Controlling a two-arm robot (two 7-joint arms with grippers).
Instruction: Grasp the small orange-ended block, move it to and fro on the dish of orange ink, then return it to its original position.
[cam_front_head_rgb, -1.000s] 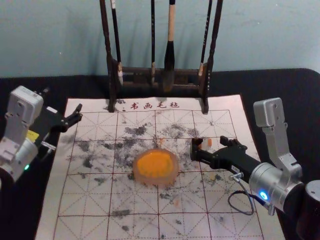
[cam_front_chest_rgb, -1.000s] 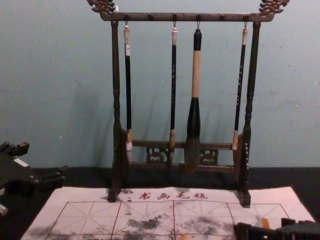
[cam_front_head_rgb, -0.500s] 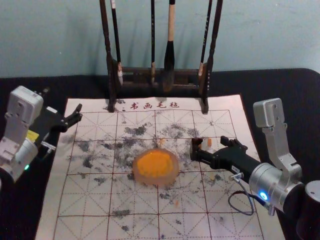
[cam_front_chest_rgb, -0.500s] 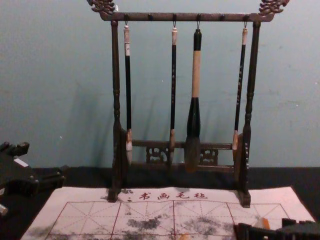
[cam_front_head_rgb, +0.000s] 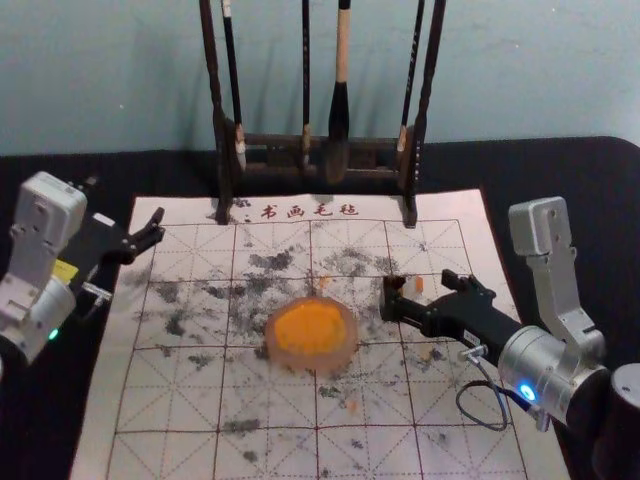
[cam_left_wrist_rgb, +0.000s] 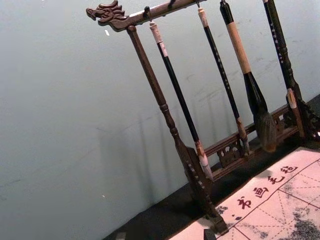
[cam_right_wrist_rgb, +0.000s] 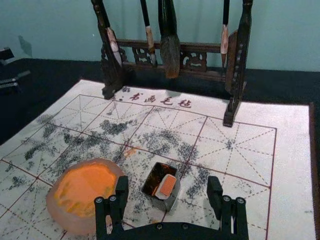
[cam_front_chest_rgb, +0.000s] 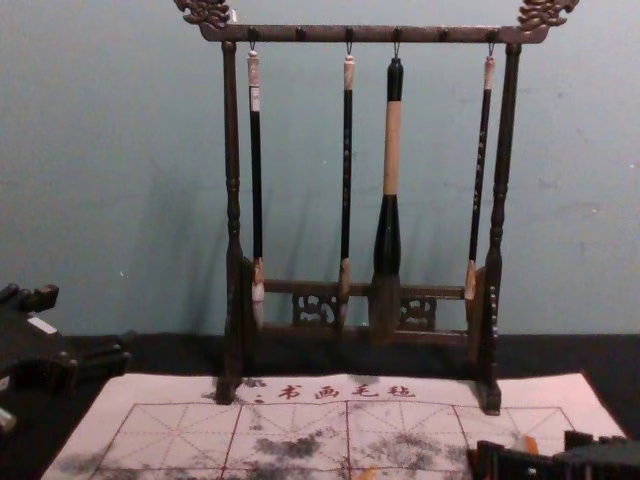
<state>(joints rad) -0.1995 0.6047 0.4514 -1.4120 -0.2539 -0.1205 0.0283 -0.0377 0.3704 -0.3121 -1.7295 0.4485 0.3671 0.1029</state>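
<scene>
The small grey orange-ended block (cam_right_wrist_rgb: 167, 186) is flanked, untouched, by the spread fingers of the black right gripper (cam_front_head_rgb: 420, 281), right of the round, translucent orange-ink dish (cam_front_head_rgb: 312, 361); the black left gripper (cam_front_head_rgb: 124, 212) is parked left, fingers parted

The head view looks down on the white, red-gridded felt mat (cam_front_head_rgb: 480, 450); the lower chest view faces the dark carved-wood rack (cam_front_chest_rgb: 232, 150), mid-frame. Left wrist view slants; right looks down closer. All share both.
</scene>
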